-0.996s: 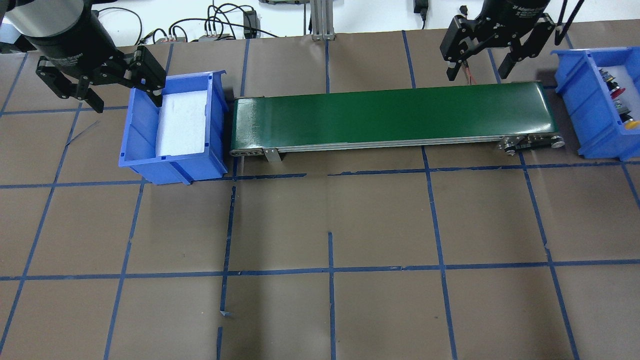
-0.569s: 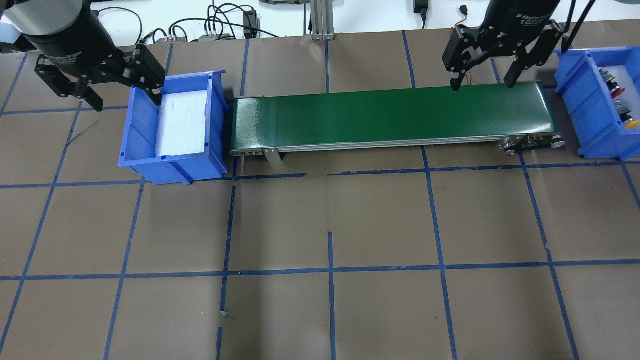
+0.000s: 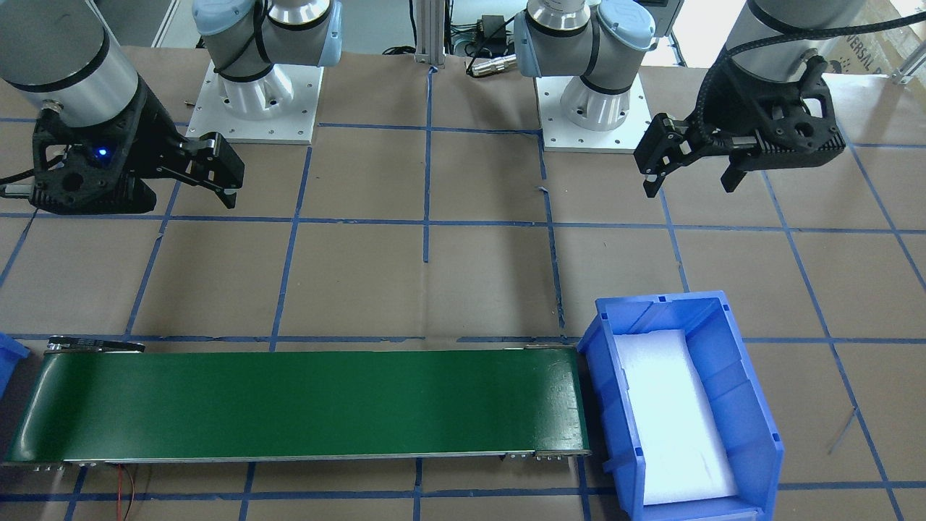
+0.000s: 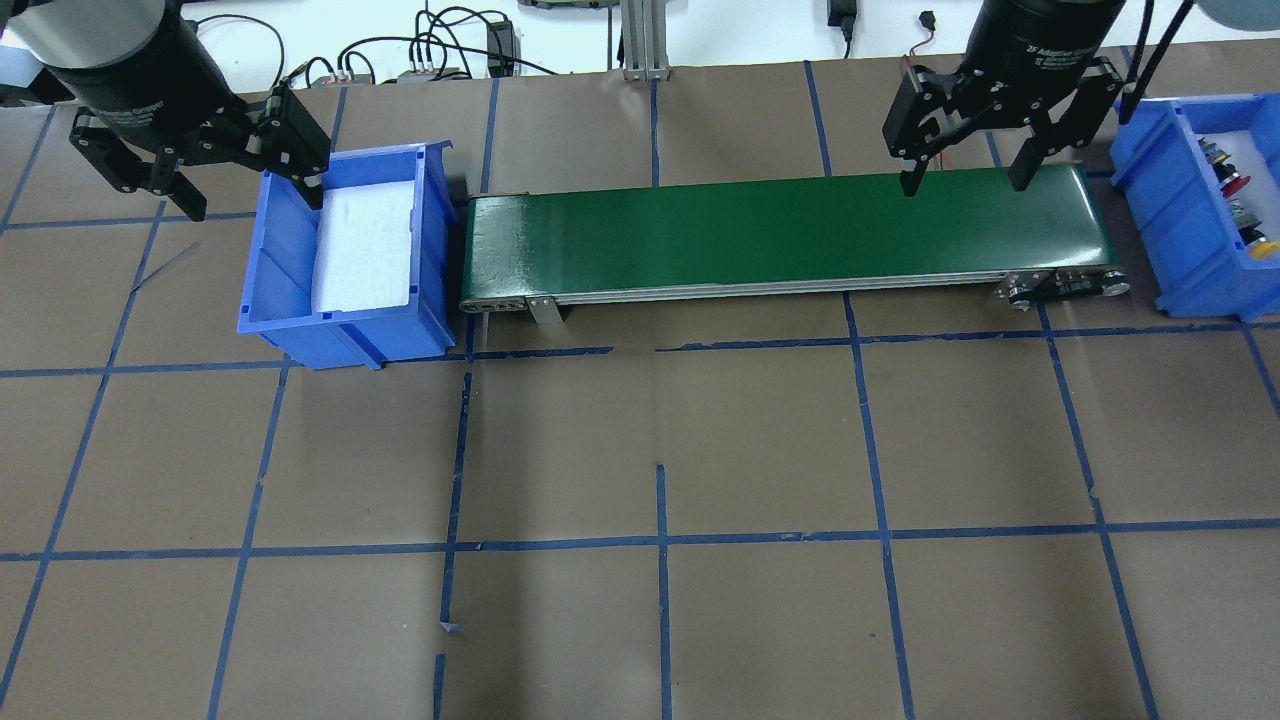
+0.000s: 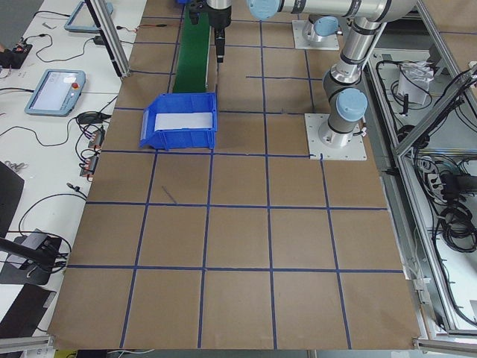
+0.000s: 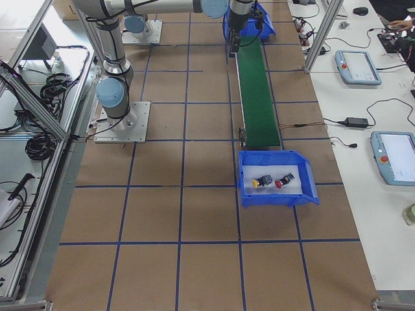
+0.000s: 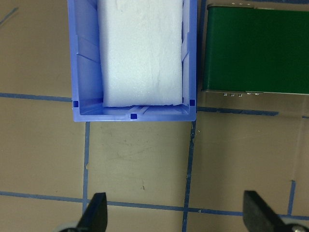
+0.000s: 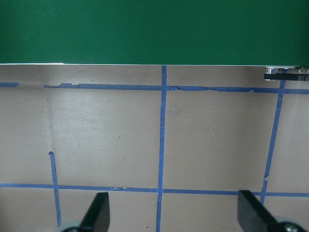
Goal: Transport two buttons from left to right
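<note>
- Front-facing: left gripper (image 3: 691,184) hovers near foam-lined blue plastic bin (image 3: 752,405), fingers spread, holding nothing.
- Overhead: right gripper (image 4: 965,182) hangs vertical, robot-side of green conveyor belt (image 4: 780,235), fingers released; red-capped button (image 4: 1240,182) and yellow-capped button (image 4: 1265,243) lie in right blue bin (image 4: 1160,200), likely delivered.
- Wrist views: both point straight down at brown table (image 8: 106,140), nothing between fingers.

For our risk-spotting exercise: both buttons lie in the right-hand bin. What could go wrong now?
1. The left bin holds only white foam; another pick by the open left gripper would grab nothing or gouge it.
2. The red button and yellow button lie loose in the right bin; a low sweep of the right gripper could knock it.
</note>
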### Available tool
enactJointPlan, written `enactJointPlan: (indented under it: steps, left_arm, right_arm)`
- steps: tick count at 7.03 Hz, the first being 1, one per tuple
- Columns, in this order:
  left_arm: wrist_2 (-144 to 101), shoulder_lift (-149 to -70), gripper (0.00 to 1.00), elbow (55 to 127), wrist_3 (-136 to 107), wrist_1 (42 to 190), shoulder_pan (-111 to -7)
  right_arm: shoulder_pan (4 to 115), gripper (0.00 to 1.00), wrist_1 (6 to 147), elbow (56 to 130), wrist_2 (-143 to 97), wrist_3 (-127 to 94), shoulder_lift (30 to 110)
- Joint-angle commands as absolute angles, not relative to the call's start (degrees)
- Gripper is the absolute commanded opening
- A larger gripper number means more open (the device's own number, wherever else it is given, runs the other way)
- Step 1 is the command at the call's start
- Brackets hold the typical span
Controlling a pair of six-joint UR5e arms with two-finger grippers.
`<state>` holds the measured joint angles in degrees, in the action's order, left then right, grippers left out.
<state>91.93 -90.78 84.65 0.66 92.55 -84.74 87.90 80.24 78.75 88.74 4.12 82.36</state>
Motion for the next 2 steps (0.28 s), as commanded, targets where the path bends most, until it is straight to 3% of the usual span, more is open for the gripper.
enactJointPlan:
  steps: [1,2]
  left_arm:
    - [91.93,-90.79,1.00,84.64,0.70,92.55,-84.73]
    - [91.93,-90.79,1.00,84.73,0.70,92.55,-84.73]
  right_arm:
    - [87.98,0.93,80.24,78.92,89.12,4.31,82.27]
    - [87.98,0.93,80.33,78.93,89.12,4.22,82.27]
